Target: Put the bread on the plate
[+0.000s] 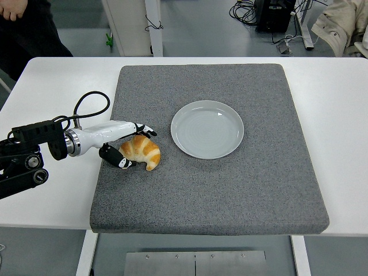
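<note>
1. One robot hand, the left hand [123,144], reaches in from the left side over the gray mat [230,195].
2. Its fingers [142,130] are curled around the bread [142,152], but they are not yet grasping it. Some fingers lie along the far side of the bread. The thumb [118,159] sits on the near left side.
3. The bread is a golden brown croissant. It rests on the gray mat, on the left part of it.
4. The plate [207,129] is round and pale gray. It sits on the mat to the right of the bread and a little farther away. The bread is near the plate but does not touch it.
5. The mat lies on the white counter [339,115] and covers most of the middle.
6. The left arm [34,152] is black, with a white and silver part near the wrist. A black cable [92,100] loops up from it.
7. At the far left a person [26,29] in dark clothes stands by the counter. Only part of them shows.
8. At the far right, past the counter, a light cloth or coat [339,26] hangs.
9. Black cords [244,10] lie on the floor far away.
</note>
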